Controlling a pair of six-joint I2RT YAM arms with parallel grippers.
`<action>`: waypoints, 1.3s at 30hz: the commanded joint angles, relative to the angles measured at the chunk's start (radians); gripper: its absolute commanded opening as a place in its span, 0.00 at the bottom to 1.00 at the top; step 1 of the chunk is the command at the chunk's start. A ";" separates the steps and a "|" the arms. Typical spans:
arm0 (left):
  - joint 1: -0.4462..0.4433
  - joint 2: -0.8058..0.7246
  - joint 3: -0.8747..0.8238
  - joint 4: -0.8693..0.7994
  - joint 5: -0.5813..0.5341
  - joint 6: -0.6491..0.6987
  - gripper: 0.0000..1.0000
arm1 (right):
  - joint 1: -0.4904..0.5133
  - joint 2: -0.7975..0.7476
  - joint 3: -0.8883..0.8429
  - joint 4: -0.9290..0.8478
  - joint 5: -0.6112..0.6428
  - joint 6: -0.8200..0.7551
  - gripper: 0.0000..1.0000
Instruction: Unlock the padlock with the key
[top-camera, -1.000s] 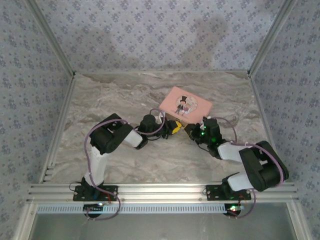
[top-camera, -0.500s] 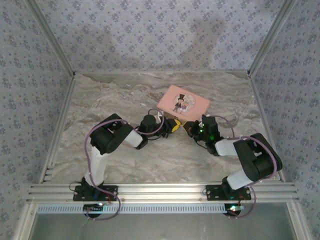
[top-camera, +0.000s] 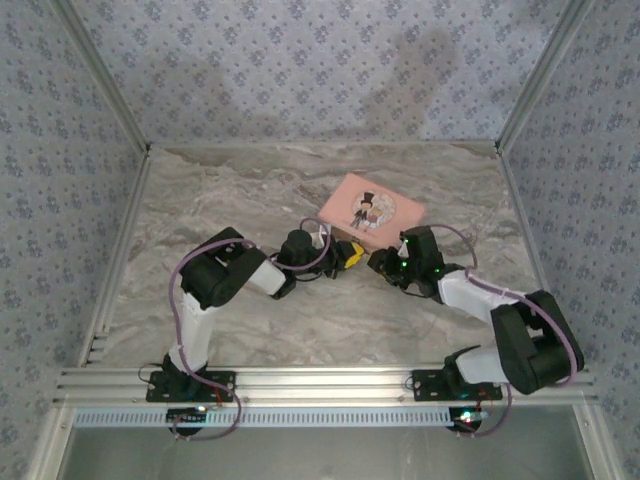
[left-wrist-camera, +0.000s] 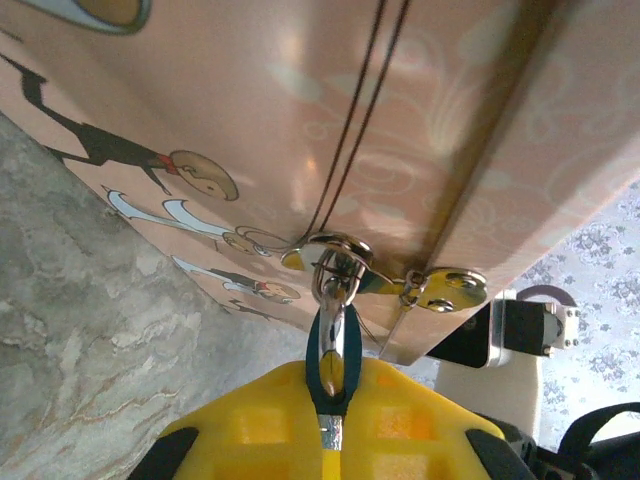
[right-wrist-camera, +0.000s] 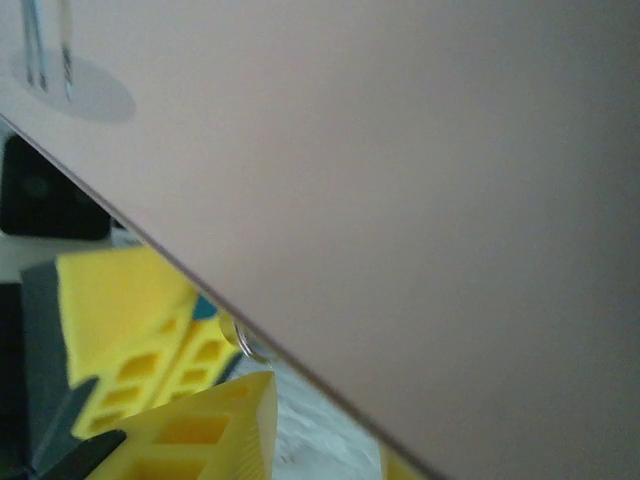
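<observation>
— What is lying on the marble table?
— A pink box is sitting right of centre, and both arms are bending low and reaching toward its near edge.
— And the pincers?
— The left gripper is clamping the padlock, which is hanging from the box's clasp. The right gripper is hovering just beside the box, fingers parted.
</observation>
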 joint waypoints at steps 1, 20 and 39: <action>0.006 -0.030 0.039 0.047 0.052 0.028 0.00 | 0.019 -0.053 0.074 -0.272 0.031 -0.171 0.33; 0.011 -0.086 0.076 -0.007 0.080 0.011 0.01 | 0.174 0.049 0.405 -0.578 0.291 -0.551 0.37; 0.020 -0.102 0.085 -0.003 0.104 -0.012 0.01 | 0.221 0.131 0.502 -0.616 0.420 -0.714 0.41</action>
